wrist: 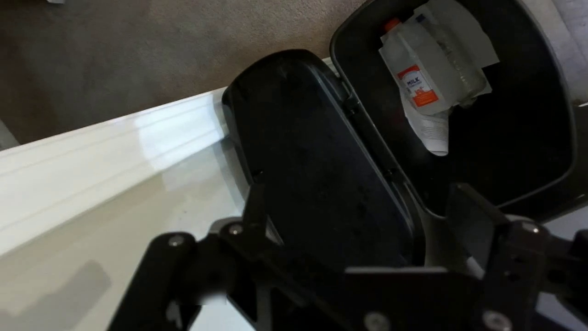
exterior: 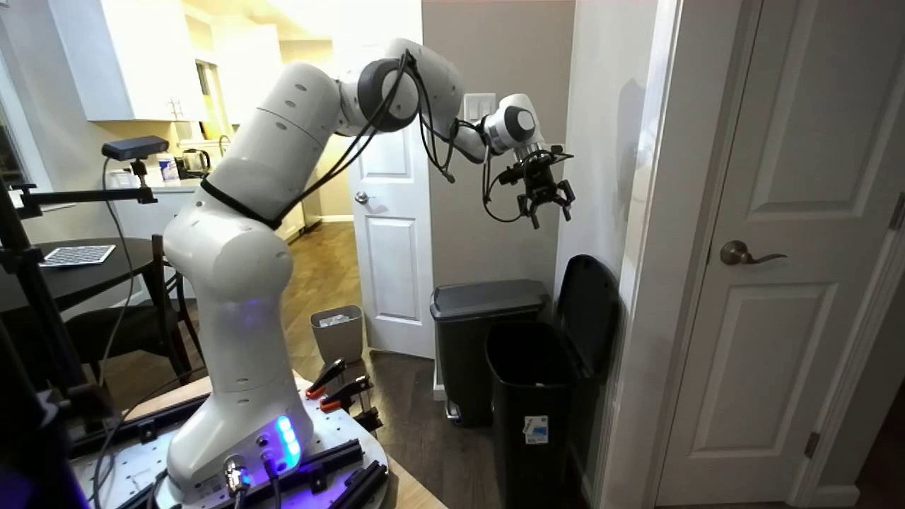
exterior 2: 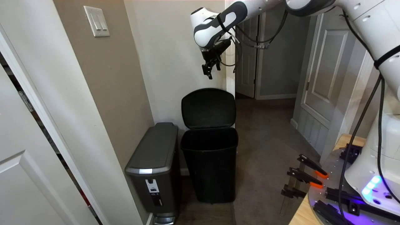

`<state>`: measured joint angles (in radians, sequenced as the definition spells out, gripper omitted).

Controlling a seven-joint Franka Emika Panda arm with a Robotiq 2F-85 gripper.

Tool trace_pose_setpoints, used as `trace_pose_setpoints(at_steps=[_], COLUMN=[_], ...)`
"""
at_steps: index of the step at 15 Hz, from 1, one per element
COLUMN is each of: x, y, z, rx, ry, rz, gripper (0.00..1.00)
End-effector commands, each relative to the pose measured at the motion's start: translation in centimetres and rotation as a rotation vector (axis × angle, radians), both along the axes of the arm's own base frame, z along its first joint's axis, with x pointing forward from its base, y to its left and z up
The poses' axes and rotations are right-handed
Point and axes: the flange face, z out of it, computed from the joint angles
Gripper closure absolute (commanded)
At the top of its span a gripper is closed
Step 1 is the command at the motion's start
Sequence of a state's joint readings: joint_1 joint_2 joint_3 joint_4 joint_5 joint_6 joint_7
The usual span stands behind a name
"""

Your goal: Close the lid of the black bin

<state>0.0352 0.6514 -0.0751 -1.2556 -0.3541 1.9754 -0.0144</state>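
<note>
The wide-spread hand [wrist: 359, 191] hangs above the raised lid [exterior 2: 208, 108] of the black bin [exterior 2: 211, 176].

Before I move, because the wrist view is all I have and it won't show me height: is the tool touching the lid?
Observer: No. In both exterior views the tool hangs higher than the top edge of the lid, with a visible gap between them.
Operator: From above I can't judge its tilt. Is it lying flat or standing up?
Observer: Standing up, steeply, from the rim of the black bin.
Operator: Any other bin close by?
Observer: Yes, a shorter grey bin stands right beside it, its flat top down.
</note>
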Motion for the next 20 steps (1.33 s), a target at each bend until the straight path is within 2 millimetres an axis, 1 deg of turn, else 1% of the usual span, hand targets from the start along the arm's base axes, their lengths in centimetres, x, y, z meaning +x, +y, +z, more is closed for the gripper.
trace_pose_setpoints(at_steps=[1,5,9,12,13,15,20], x=[2.8,4.9,6.3,6.3,6.2,6.3,6.4], y=[-1.3,-1.4,-1.4,-1.3,-1.0,-1.0,-1.0], z=[-1.2,-2.6,-4.3,-5.5,-5.6,-6.0,-5.8], rx=[0.011,-0.01,-0.017,-0.023,-0.038,-0.042,-0.043], ry=[-0.012,-0.032,-0.029,0.027,-0.01,0.007,0.004], rz=[-0.005,0.045,0.108,0.117,0.094,0.095,0.095], gripper=[0.0,0.0,0.0,0.0,0.0,0.0,0.0])
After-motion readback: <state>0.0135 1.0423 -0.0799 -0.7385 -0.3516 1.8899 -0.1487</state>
